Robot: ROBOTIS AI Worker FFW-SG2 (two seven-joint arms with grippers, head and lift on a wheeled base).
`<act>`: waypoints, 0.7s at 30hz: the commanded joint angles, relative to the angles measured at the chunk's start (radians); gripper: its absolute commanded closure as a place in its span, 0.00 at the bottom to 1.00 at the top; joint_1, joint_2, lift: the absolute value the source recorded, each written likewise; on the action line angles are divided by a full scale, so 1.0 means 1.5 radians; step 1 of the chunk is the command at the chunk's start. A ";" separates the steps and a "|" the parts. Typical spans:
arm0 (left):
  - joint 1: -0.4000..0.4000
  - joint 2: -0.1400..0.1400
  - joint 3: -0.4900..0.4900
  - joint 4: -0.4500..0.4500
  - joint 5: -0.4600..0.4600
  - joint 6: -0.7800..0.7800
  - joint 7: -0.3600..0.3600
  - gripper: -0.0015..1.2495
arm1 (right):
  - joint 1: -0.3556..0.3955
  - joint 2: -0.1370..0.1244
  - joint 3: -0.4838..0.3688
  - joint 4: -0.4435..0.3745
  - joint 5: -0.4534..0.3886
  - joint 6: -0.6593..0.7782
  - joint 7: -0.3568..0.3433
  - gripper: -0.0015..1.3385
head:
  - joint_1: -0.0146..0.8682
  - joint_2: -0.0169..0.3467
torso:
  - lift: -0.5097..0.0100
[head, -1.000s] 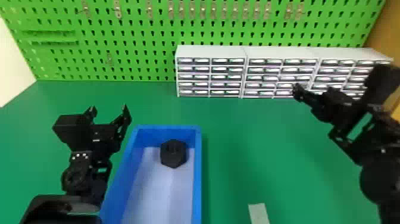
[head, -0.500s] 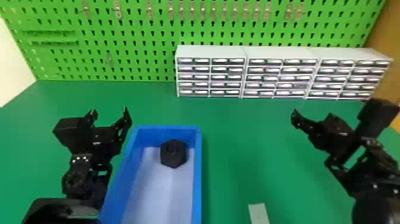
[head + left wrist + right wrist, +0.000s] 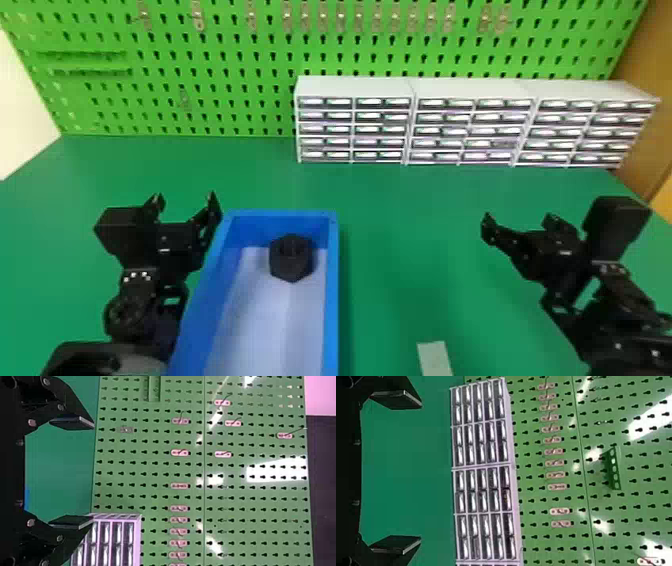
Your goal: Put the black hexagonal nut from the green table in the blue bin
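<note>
The black hexagonal nut [image 3: 291, 257] lies inside the blue bin [image 3: 332, 300], near its far end, in the head view. Just left of the bin's far left corner is my left gripper [image 3: 185, 200], its fingers spread apart with nothing between them. My right gripper [image 3: 517, 220] is over the right part of the green table [image 3: 400, 225], well apart from the bin. Seen from the left wrist, the left gripper [image 3: 73, 472] is open toward the pegboard. In the right wrist view the right gripper [image 3: 395, 473] is open too, facing the drawer units.
White drawer units [image 3: 355, 87] stand along the back of the table before a green pegboard [image 3: 225, 60] with metal hooks. A pale flat strip [image 3: 435, 357] lies near the front edge, right of the bin. A wooden panel [image 3: 645, 100] borders the right side.
The right arm has moved lower and nearer the front of the table, uncovering the rightmost drawer unit. My left arm has hardly moved, and the nut lies where it was in the bin.
</note>
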 commanded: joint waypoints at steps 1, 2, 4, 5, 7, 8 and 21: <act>0.005 0.000 -0.005 0.000 0.000 0.000 0.000 0.33 | 0.009 0.001 0.013 0.001 0.012 -0.036 -0.019 0.08 | 0.76 0.20 | 0.80; 0.006 0.000 -0.006 0.000 0.002 0.000 0.000 0.33 | 0.010 0.001 0.015 0.003 0.015 -0.043 -0.022 0.08 | 0.76 0.20 | 0.80; 0.008 0.000 -0.008 0.000 0.002 0.000 0.000 0.34 | 0.009 0.001 0.017 0.005 0.017 -0.052 -0.028 0.08 | 0.76 0.20 | 0.80; 0.008 0.000 -0.010 0.000 0.002 0.000 0.000 0.34 | 0.009 0.001 0.017 0.006 0.019 -0.057 -0.029 0.08 | 0.76 0.20 | 0.80; 0.010 0.000 -0.014 0.000 0.005 0.000 0.000 0.34 | 0.011 0.001 0.017 0.006 0.020 -0.065 -0.033 0.08 | 0.76 0.20 | 0.80; 0.013 0.000 -0.016 0.000 0.005 0.000 0.000 0.34 | 0.011 0.001 0.017 0.006 0.020 -0.069 -0.034 0.08 | 0.76 0.20 | 0.80; 0.033 0.001 -0.036 -0.009 0.012 -0.001 -0.001 0.34 | 0.022 0.001 0.019 0.006 0.023 -0.090 -0.047 0.08 | 0.76 0.20 | 0.80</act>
